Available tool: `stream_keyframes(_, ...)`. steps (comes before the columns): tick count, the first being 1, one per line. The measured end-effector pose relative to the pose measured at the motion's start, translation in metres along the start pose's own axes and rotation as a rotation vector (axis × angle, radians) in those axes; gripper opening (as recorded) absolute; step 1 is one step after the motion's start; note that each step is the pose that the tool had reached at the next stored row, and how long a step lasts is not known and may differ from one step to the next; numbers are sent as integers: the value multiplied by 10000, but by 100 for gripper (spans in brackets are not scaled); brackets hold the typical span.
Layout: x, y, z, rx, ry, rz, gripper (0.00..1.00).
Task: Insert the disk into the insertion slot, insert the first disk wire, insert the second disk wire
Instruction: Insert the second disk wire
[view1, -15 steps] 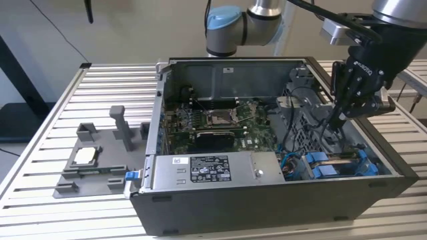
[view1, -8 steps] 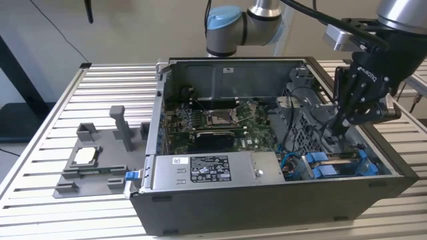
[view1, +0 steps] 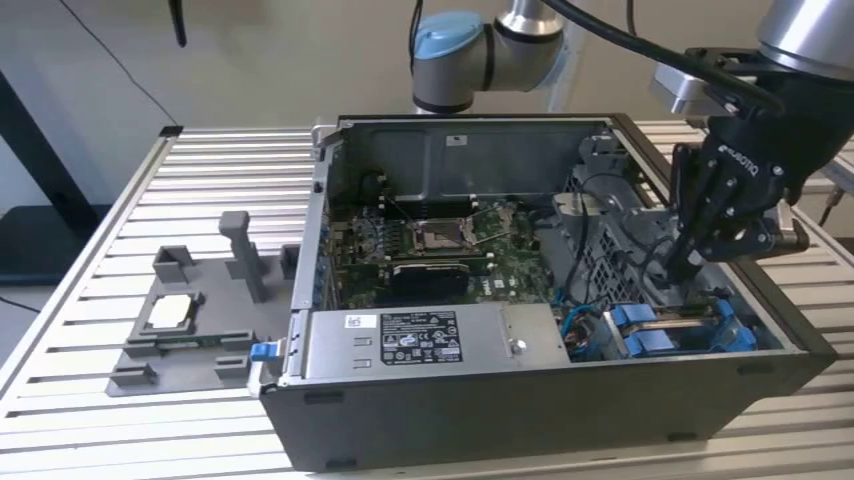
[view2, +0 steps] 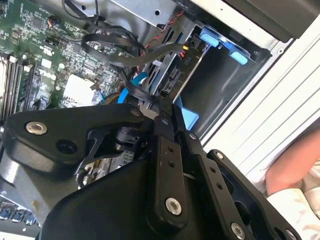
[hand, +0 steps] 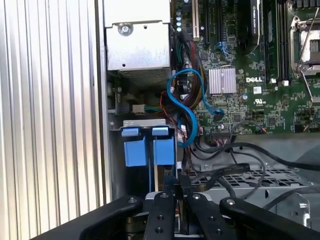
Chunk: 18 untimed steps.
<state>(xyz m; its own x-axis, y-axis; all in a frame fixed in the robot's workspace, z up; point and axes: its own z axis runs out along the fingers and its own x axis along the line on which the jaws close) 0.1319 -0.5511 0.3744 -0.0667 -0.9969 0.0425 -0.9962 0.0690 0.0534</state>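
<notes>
A: Landmark?
B: Green motherboard (view1: 427, 245) lying inside the open dark grey metal computer case (view1: 534, 420).
A: Beside it?
B: Grey labelled power-supply box (view1: 400, 340), just at the board's near edge in the exterior view. In the first wrist view, a looping blue flat cable (hand: 187, 107) lies at the board's edge, near a small silver finned heatsink (hand: 222, 80) on the board.
A: Outside the case?
B: Grey plastic fixture tray (view1: 187, 325) with upright posts, well apart from the board toward the exterior view's left, on the ribbed aluminium table (view1: 80, 300).
</notes>
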Motion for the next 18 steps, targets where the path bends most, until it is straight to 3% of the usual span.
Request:
stream_keyframes(6,36,19,41,27,17,2,16)
stream_keyframes(13,60,107,119,476,-13,20,16)
stream_keyframes(18,157,123,159,775,-86,30,16)
